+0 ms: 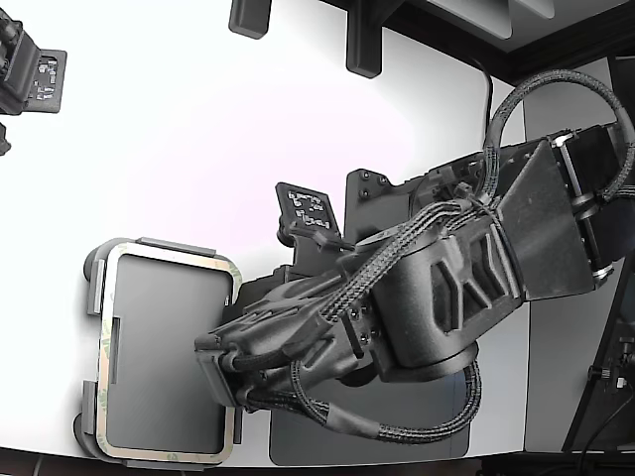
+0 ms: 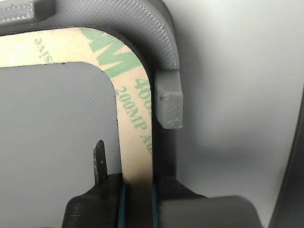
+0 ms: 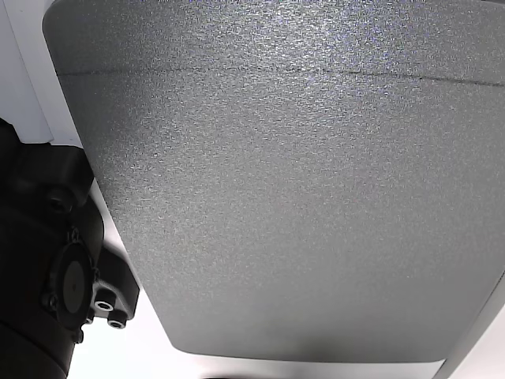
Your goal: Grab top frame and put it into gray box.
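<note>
- In the exterior view the top frame (image 1: pixel 167 262) lies in the lower left of the picture, its cream rim tracing a rounded rectangle over the gray box (image 1: pixel 95 295), whose darker tabs peek out along the left edge and the upper left corner.
- The black arm (image 1: pixel 446 283) reaches in from the right side of the exterior view, and its fingers (image 1: pixel 220 382) sit at the frame's right rim, near the upper right corner of the frame.
- In the wrist view the fingers (image 2: pixel 100 161) are closed on the top frame (image 2: pixel 135 137): a thin metal blade shows on the inner side of the rim and a dark pad on the outer side, with the strip running between them at the lower middle of the picture.
- The strip carries green printed lettering and curves round a corner in the upper middle of the wrist view.
- Just outside that corner runs the raised wall of the gray box (image 2: pixel 152 33), with a small square tab standing right beside the strip.
- The white tabletop (image 1: pixel 198 129) fills the upper left of the exterior view.
- A dark gray slab (image 1: pixel 337 446) lies under the arm at the lower middle of the exterior view; the other view shows only a pebbled gray surface (image 3: pixel 300 197), which I cannot identify.
</note>
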